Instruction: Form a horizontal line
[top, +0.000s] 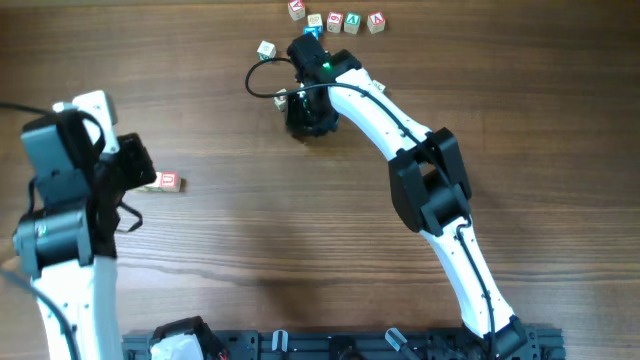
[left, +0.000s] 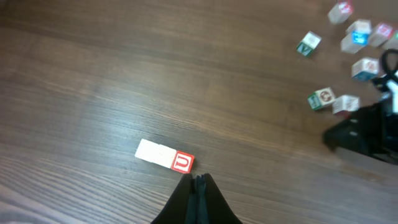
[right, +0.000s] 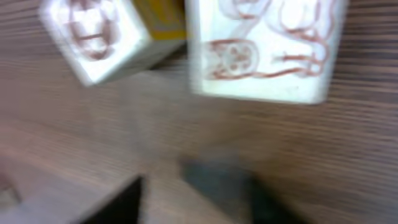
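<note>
Short row of pale wooden letter cubes (left: 165, 156), red-marked end, just ahead of left gripper (left: 198, 182), fingers pressed together, right gripper (top: 305, 118) slightly parted, empty, beside blurred loose pale cubes (right: 261, 50).

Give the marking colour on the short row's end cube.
Red, on the end cube; left wrist view shows it best.

I read the left arm (top: 60, 230) upright at the left edge, wrist bent inward. The left gripper (left: 199, 180) points down, fingers pressed together with nothing between. The right arm (top: 440, 200) reaches from the near base, elbow folded mid-span, forearm stretched to the far side. The right gripper (top: 305, 112) hangs downward. My wrist view is blurred, its fingers (right: 118, 202) two dark shapes set apart.
</note>
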